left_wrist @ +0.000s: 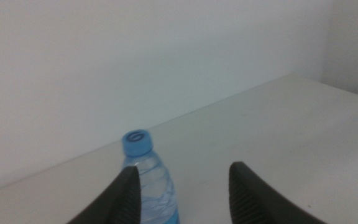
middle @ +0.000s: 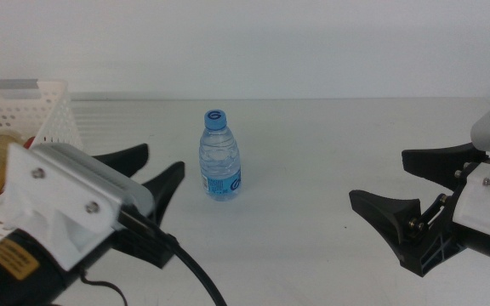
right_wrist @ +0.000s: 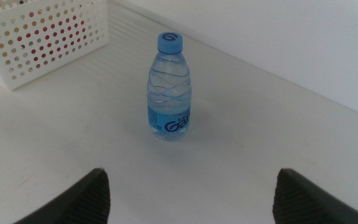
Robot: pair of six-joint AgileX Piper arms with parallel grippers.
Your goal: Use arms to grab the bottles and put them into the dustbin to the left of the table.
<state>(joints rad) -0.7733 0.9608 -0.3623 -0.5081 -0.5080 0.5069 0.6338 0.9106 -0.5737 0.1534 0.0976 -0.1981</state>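
**Middle view: water bottle upright between two open grippers**

The water bottle (middle: 220,157) stands upright mid-table (middle: 313,246), apart from both grippers. The left gripper (middle: 154,170), fingers apart, hovers just left of it. The right gripper (middle: 402,180), fingers spread wide, sits well to the right. The dustbin (middle: 51,115) at far left holds the yellow tea bottle (middle: 0,155).

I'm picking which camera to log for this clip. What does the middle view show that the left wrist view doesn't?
Only the middle view shows the dustbin at the table's left edge, with the yellow bottle and something red inside, plus the right tool, open, at the right side. Only the left wrist view shows the water bottle partly behind one finger of the left tool. Both show the upright blue-capped water bottle, the open left tool and the white table.
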